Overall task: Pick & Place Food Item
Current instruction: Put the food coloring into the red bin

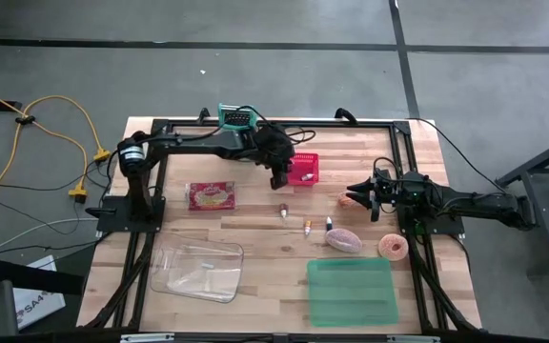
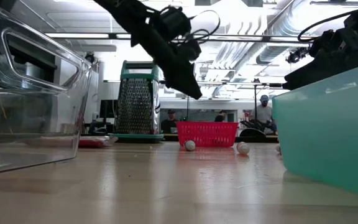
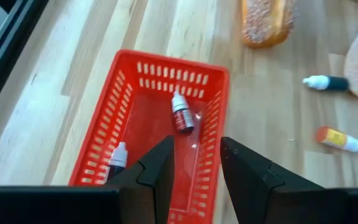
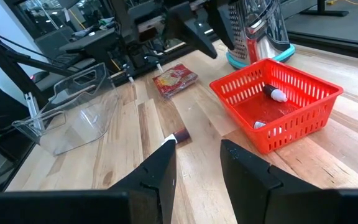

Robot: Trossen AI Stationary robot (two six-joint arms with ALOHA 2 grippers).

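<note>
A red basket stands on the table at the far middle. It holds a red dropper bottle and a second small bottle, both lying on its floor. My left gripper hangs open above the basket's near-left part, with nothing between its fingers. Three small bottles lie loose on the table nearer the front. A red food packet lies flat to the basket's left. My right gripper waits open at the right, beside a sprinkled doughnut.
A clear tub and a green tub stand near the front edge. A pink pastry and another doughnut lie by the right arm. A box grater stands at the far edge to the left of the basket.
</note>
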